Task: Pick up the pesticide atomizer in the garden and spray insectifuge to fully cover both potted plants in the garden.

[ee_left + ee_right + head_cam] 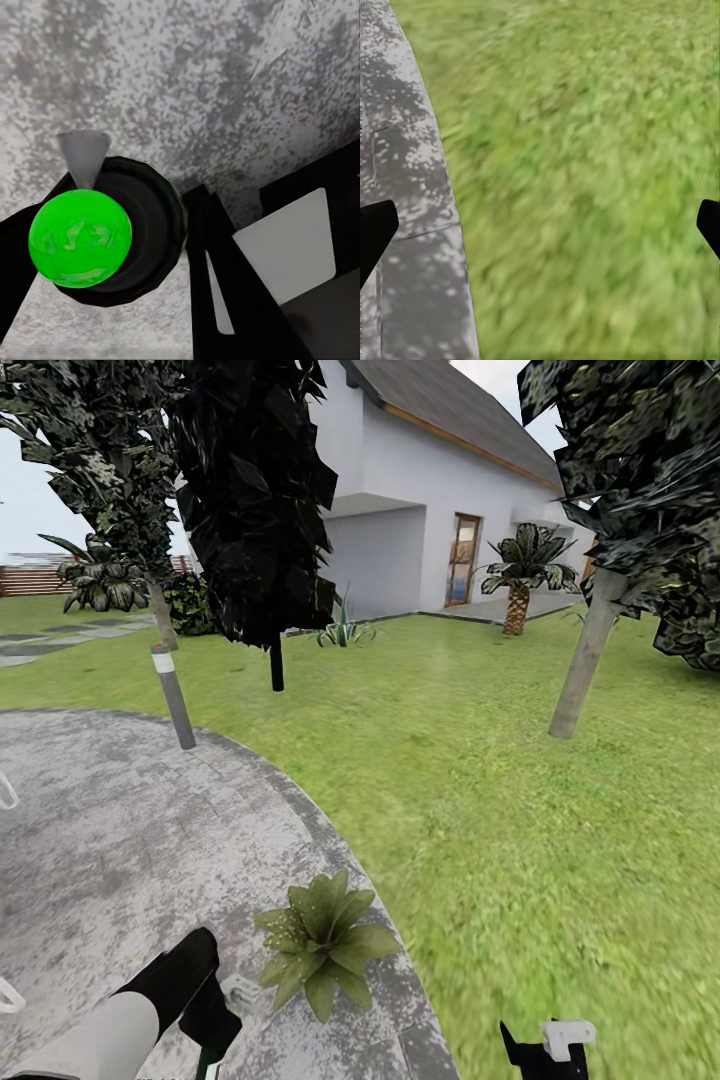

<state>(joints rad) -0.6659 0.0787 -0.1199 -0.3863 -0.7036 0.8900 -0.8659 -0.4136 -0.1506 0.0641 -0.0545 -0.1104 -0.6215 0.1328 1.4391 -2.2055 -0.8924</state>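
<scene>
The left gripper (212, 1028) sits low at the near edge of the round stone patio (110, 840), its black fingers (225, 277) closed around the pesticide atomizer (81, 238). From the left wrist camera the sprayer is seen end on: a bright green round top set in a black collar, with a small grey cone-shaped nozzle sticking out from it, all hanging over mottled grey stone. In the head view only a thin bit of green and white stem shows under the hand, at the bottom edge.

Just beside that hand, on the patio close to its curved rim, sits one potted plant (322, 938), a low rosette of pointed green leaves with pale speckles. Its pot is hidden under the leaves.

The right gripper (545, 1050) is down at the bottom right, over the lawn (520, 780). Its jaws stand wide apart with nothing between them; the right wrist camera catches only the two dark fingertips at the edges, with blurred grass and the patio's stone rim below.

Further out, a short grey bollard (174, 698) leans at the far edge of the patio. Dark-leaved trees stand around the lawn, a spiky agave (345, 628) grows near the white house (440, 510), and a palm (520, 575) stands beside its door. A brown slatted fence (30, 580) runs at far left.
</scene>
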